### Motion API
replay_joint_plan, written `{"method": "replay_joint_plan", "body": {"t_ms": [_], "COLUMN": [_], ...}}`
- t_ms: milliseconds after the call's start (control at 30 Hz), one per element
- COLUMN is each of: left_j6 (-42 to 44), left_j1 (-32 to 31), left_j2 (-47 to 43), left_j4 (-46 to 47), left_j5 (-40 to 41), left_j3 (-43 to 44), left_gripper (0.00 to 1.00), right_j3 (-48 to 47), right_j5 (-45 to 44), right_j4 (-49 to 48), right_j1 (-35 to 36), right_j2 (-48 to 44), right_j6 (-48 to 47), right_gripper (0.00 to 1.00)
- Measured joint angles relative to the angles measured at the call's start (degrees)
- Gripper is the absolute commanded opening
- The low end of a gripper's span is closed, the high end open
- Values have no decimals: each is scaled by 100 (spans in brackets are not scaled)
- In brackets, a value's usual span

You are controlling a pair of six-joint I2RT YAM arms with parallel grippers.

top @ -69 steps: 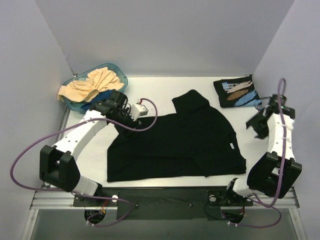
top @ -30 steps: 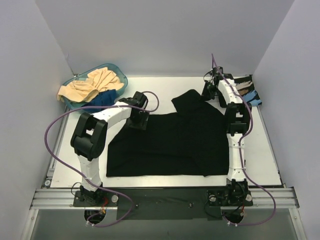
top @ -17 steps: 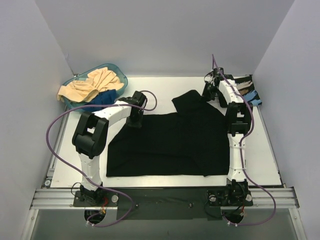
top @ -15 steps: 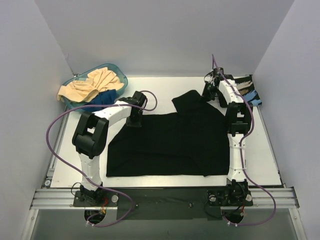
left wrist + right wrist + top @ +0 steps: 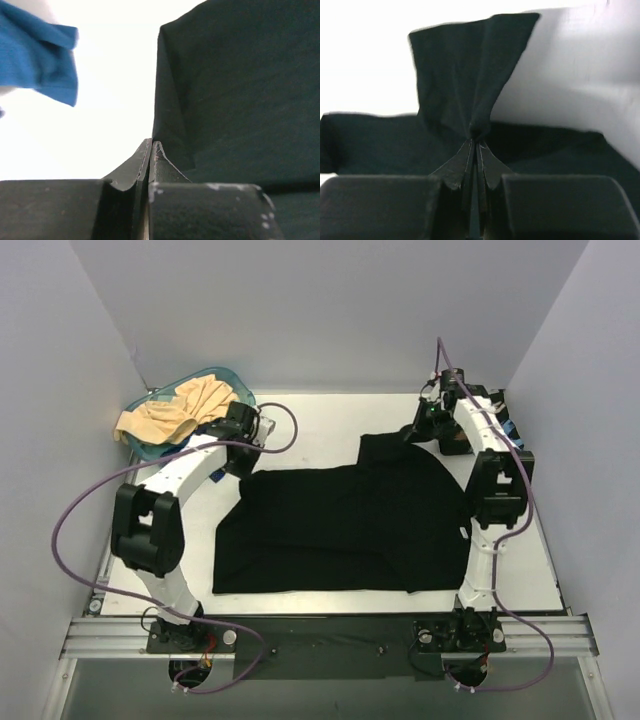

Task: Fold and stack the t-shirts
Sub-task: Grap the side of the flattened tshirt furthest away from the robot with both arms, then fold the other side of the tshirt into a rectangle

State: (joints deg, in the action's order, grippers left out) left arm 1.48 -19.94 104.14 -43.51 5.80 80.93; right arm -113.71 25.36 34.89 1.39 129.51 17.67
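The plain black t-shirt [image 5: 350, 525] lies spread across the middle of the table. My left gripper [image 5: 243, 455] is at its back left corner, near the basin. In the left wrist view its jaws [image 5: 151, 143] are shut on the black cloth's edge [image 5: 240, 90]. My right gripper [image 5: 417, 433] is at the back right, shut on the shirt's bunched sleeve [image 5: 465, 65], which fans out from the closed tips [image 5: 477, 142]. The printed t-shirt [image 5: 512, 428] at the back right is almost wholly hidden behind the right arm.
A teal basin [image 5: 245, 395] stands at the back left with a beige t-shirt [image 5: 185, 405] draped over its rim. Blue cloth [image 5: 45, 60] shows just left of the left gripper. Grey walls close in on three sides.
The left gripper shut on the shirt's back left corner and moved back-left toward the basin. The right gripper drew the sleeve to the right and back, stretching the shirt's top edge.
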Motion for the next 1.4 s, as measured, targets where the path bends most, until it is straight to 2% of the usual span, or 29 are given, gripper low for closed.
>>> {"method": "replay_joint_plan", "body": {"t_ms": [267, 467, 600, 733, 967, 1067, 1200, 1400], "left_j6": [3633, 5121, 5569, 5952, 6398, 6422, 6373, 6393], "left_j1": [448, 901, 977, 922, 798, 756, 756, 756], "left_j2": [-1187, -1255, -1318, -1370, -1331, -1340, -1458, -1722], "left_j4": [-413, -479, -260, 203, 1416, 1681, 1617, 645], "left_j5": [-527, -341, -302, -210, 114, 118, 11, -448], "left_j3": [-664, -1108, -1180, -1397, -1274, -1187, -1471, -1779], "left_gripper": [0, 0, 0, 0, 0, 0, 0, 0], "right_j3": [2190, 3469, 3832, 4087, 3220, 3156, 3626, 4400], "right_j5": [254, 219, 188, 101, 76, 76, 44, -9], "right_j4": [199, 719, 1047, 1274, 1303, 1220, 1180, 1331], "right_j1": [-96, -527, -874, -885, -973, -922, -857, -852], "right_j2": [-2031, -2839, -3165, -3329, -3084, -3073, -3095, -3281], "right_j6": [-223, -485, -612, -643, -621, -612, -592, -542], "right_gripper": [0, 0, 0, 0, 0, 0, 0, 0]}}
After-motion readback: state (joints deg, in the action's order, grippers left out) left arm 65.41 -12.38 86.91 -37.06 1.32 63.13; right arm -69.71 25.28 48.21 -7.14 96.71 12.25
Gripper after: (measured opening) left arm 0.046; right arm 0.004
